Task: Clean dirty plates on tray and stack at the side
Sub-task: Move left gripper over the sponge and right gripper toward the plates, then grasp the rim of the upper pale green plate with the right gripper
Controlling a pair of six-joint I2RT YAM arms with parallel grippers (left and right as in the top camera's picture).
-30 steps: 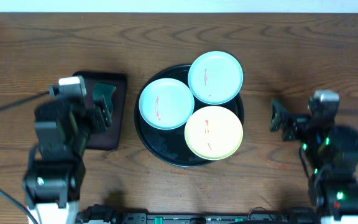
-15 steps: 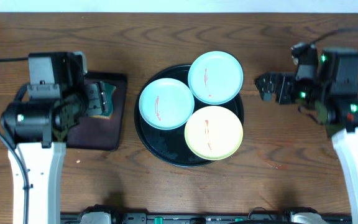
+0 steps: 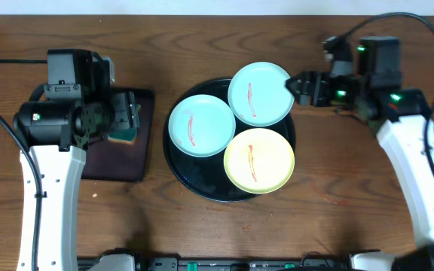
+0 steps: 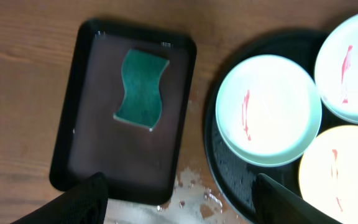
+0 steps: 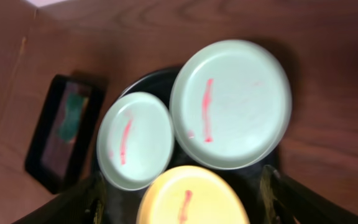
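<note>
Three plates lie on the round black tray (image 3: 193, 178), each with a thin red smear: a turquoise plate (image 3: 202, 126) at left, a second turquoise plate (image 3: 261, 93) at the top, and a yellow plate (image 3: 258, 160) at the front. My right gripper (image 3: 300, 89) hovers at the top plate's right edge, jaws wide and empty. In the right wrist view its fingers (image 5: 291, 199) flank the yellow plate (image 5: 191, 196) from above. My left gripper (image 3: 130, 114) is open over the brown tray, holding nothing.
A green sponge (image 4: 140, 90) lies in the small rectangular brown tray (image 4: 86, 155), left of the black tray (image 4: 229, 180). A wet patch (image 4: 191, 196) shines on the wooden table between the two trays. Cables trail from both arms.
The right arm has swung up and left, bringing its gripper to the top turquoise plate's edge. The left arm has stayed over the brown tray. The plates have not moved.
</note>
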